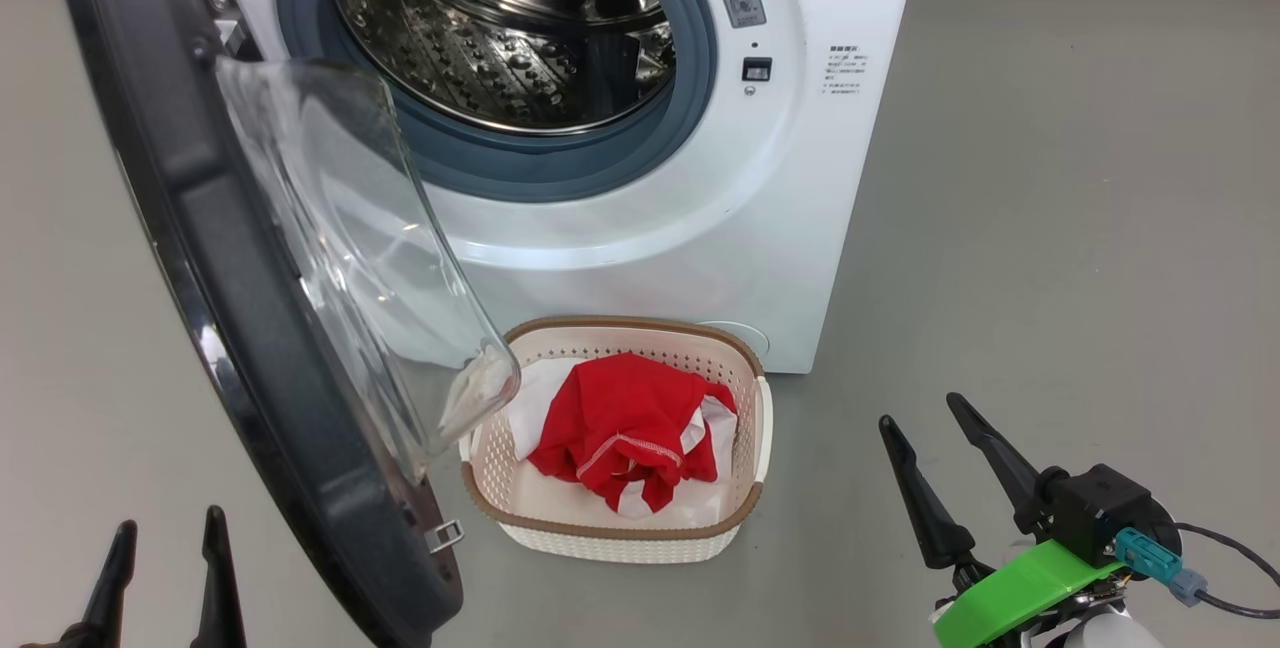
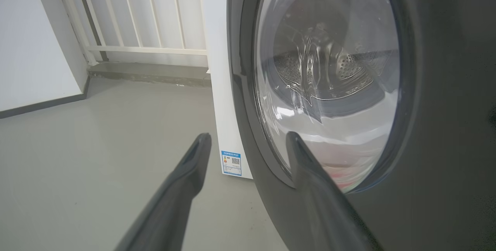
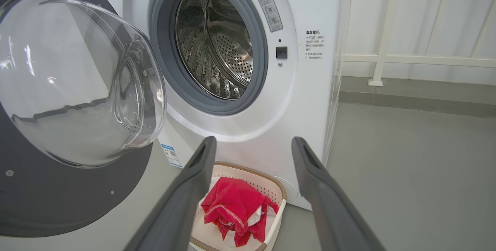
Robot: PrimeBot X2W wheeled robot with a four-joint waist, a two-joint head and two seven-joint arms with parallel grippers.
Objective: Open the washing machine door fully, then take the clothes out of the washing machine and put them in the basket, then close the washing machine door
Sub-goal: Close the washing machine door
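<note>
The washing machine door (image 1: 190, 178) stands wide open at the left of the washing machine (image 1: 800, 178), its glass bowl overlapping the basket's (image 1: 625, 536) left corner in the head view. The basket sits on the grey floor (image 1: 1050, 228) just in front of the machine, with the clothes (image 1: 625, 418) (red, with white panels) bunched inside it. The left tool (image 1: 170, 518) is low by the door's outer face, fingers spread, gripping nothing; whether a finger touches the black rim I cannot tell. The right tool (image 1: 919, 408) hangs to the right of the basket, apart from it, likewise released.
</note>
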